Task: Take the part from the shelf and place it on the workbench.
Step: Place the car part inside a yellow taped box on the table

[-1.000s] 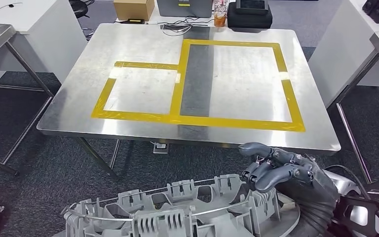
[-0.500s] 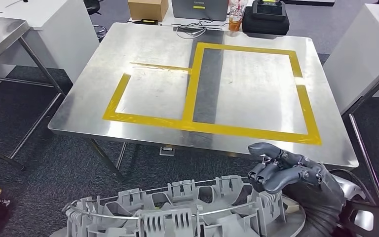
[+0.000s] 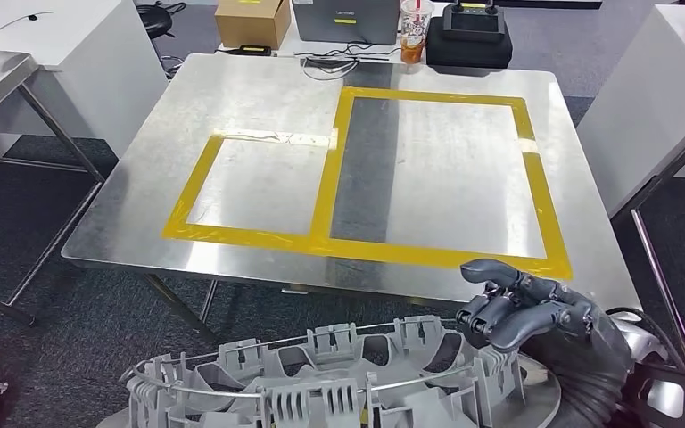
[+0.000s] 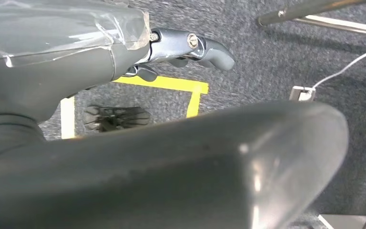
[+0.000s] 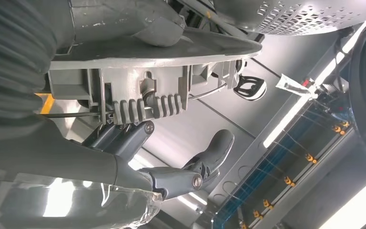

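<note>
Part: you have a grey moulded plastic part (image 3: 339, 379), round and ribbed, with clip tabs and a wire ring along its rim, carried low in front of the robot, short of the near edge of the tabletop (image 3: 259, 98).
Right hand: the right hand (image 3: 535, 312) holds the part at its right rim, fingers (image 3: 491, 312) curled over the ribbed edge; the right wrist view confirms the fingers hooked on the tabs.
Left hand: the left hand (image 4: 181, 47) sits against a broad smooth grey surface, probably the part's underside; you cannot tell from these pictures whether the fingers are closed on it.
Destination: the tabletop carries two yellow tape rectangles (image 3: 366, 169), both beyond the part. A cardboard box (image 3: 251, 20), a drink cup (image 3: 413, 31) and a black device (image 3: 468, 31) stand behind the tabletop's far edge.
Handling, judged: light for its size, fairly stiff, broad and awkward; the thin tabs and wire ring look breakable.
Hold point, judged: keep to the solid rim on opposite sides, not the tabs.
Risk, judged: the part may tilt or clip the tabletop's near edge.
</note>
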Available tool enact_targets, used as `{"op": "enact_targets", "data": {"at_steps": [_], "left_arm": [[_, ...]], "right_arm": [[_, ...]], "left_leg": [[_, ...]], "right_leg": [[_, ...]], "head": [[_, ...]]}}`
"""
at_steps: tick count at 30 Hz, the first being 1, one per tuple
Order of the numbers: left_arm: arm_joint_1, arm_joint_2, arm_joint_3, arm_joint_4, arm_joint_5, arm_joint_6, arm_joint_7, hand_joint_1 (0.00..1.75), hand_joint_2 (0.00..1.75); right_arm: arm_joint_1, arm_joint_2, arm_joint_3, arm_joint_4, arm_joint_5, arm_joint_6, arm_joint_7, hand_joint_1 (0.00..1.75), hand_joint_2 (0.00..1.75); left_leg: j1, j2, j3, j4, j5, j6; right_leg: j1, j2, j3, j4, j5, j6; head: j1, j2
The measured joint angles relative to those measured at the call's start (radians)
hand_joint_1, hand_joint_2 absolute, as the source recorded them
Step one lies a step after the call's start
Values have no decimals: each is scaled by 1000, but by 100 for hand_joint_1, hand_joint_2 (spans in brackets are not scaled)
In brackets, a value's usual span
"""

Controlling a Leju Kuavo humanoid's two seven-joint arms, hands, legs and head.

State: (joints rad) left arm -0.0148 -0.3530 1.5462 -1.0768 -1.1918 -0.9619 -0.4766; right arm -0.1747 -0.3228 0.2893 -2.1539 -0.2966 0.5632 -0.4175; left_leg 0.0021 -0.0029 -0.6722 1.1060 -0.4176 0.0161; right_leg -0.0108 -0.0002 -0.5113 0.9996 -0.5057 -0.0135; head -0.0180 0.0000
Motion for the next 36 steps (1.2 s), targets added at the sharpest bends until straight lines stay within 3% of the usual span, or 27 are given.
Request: {"op": "enact_targets", "data": {"at_steps": [1,3,6,7,10,11,12,13,14,15,16,17,18,20,22,25,27,28,29,31,32,33,36], "left_arm": [[0,1,-1,0,-4,0,-3,0,0],[-1,2,-1,-1,-10,0,-8,0,0],[1,0,-1,-1,-12,-2,-12,0,0],[1,0,-1,-1,-12,-2,-12,0,0],[-1,-5,-2,-1,-19,-6,-15,0,0],[-1,-7,-2,-1,-22,-6,-16,0,0],[-1,-8,-2,-1,-24,-7,-17,0,0],[0,-9,-2,-1,-26,-7,-18,0,0],[0,-9,-2,0,-28,-7,-19,0,0],[0,-9,-2,-1,-29,-7,-19,0,0],[0,-8,-2,-1,-32,-7,-20,0,0],[-1,-8,-2,-1,-35,-7,-22,0,0],[-1,-7,-2,-1,-39,-7,-24,0,0],[-2,-4,-2,-1,-45,-5,-31,0,0],[-3,-1,-2,0,-51,-2,-39,0,0],[-5,1,-4,2,-56,4,-45,0,0],[-5,2,-4,4,-58,9,-45,0,0],[-5,2,-4,5,-60,10,-46,0,0],[-5,2,-4,6,-60,9,-47,0,0],[-5,2,-3,6,-60,8,-49,0,0],[-6,2,-2,4,-57,8,-49,0,0],[-7,2,-1,2,-52,8,-49,0,0],[-6,2,3,-6,-29,9,-43,0,0]], "right_arm": [[1,2,-4,-5,1,-1,-1,175,175],[6,10,-12,-16,-1,-1,0,175,175],[14,18,-22,-30,-7,-1,4,175,175],[15,19,-26,-33,-9,0,6,175,175],[17,20,-38,-37,-22,5,7,175,175],[18,21,-43,-37,-26,8,7,175,175],[20,21,-47,-37,-30,10,7,175,175],[21,20,-51,-37,-33,11,6,175,175],[21,20,-55,-37,-35,12,4,175,175],[22,20,-58,-36,-38,13,3,175,175],[22,20,-61,-36,-39,15,1,175,175],[22,20,-63,-36,-40,16,0,175,175],[23,20,-66,-36,-40,16,-1,175,175],[25,19,-71,-37,-36,16,-2,175,175],[25,19,-74,-41,-29,14,-2,175,175],[24,22,-77,-45,-16,7,-2,175,175],[26,25,-78,-47,-8,3,-4,175,175],[26,27,-80,-51,-3,1,-6,175,175],[27,29,-84,-58,6,-4,-8,175,175],[27,34,-99,-78,43,-28,-12,175,175],[28,35,-109,-89,71,-47,-11,175,175],[29,36,-120,-98,106,-67,-8,175,175],[41,40,-155,-119,259,-132,7,175,175]], "left_leg": [[-6,2,23,-52,16,12],[-16,6,45,-92,5,29],[-12,3,82,-128,-1,42],[-9,1,99,-136,-2,44],[-7,0,120,-142,-14,46],[-7,0,126,-142,-22,45],[-6,0,136,-142,-31,42],[-5,0,148,-142,-41,38],[-2,0,163,-140,-53,33],[-1,1,174,-138,-66,26],[-1,3,184,-133,-80,19],[-3,5,188,-128,-92,11],[-5,8,191,-123,-101,5],[-6,14,195,-119,-110,-4],[0,15,175,-78,-112,-13],[7,13,63,94,-157,-28],[10,13,-5,168,-189,-33],[10,13,-19,163,-180,-31],[10,12,-15,126,-149,-27],[3,12,27,1,-61,-9],[-2,12,46,-50,-36,1],[-6,11,58,-81,-26,10],[-11,8,70,-104,-21,28]], "right_leg": [[1,0,6,-3,-7,3],[1,-2,14,-8,-10,15],[-1,-4,28,6,-8,31],[-2,-3,15,35,-17,32],[-5,-1,-109,211,-70,29],[-7,-1,-150,254,-87,31],[-10,-1,-174,264,-92,36],[-14,-1,-180,238,-78,47],[-18,-3,-169,181,-44,62],[-22,-10,-151,113,8,77],[-23,-20,-139,57,50,82],[-23,-28,-130,22,81,76],[-22,-33,-129,10,98,63],[-19,-25,-128,14,97,34],[-21,-16,-118,13,92,22],[-19,-6,-104,11,80,5],[-15,2,-97,11,72,0],[-13,6,-91,11,67,-1],[-9,9,-85,11,63,-1],[-4,13,-70,10,55,-1],[-2,13,-64,8,52,1],[-2,13,-61,7,49,4],[-1,12,-58,1,44,18]], "head": [[1,0],[3,0],[3,0],[4,0],[7,0],[7,0],[7,0],[7,0],[7,0],[8,0],[9,0],[10,0],[11,0],[9,0],[7,0],[6,0],[6,0],[6,0],[6,0],[7,0],[7,0],[7,0],[6,0]]}}
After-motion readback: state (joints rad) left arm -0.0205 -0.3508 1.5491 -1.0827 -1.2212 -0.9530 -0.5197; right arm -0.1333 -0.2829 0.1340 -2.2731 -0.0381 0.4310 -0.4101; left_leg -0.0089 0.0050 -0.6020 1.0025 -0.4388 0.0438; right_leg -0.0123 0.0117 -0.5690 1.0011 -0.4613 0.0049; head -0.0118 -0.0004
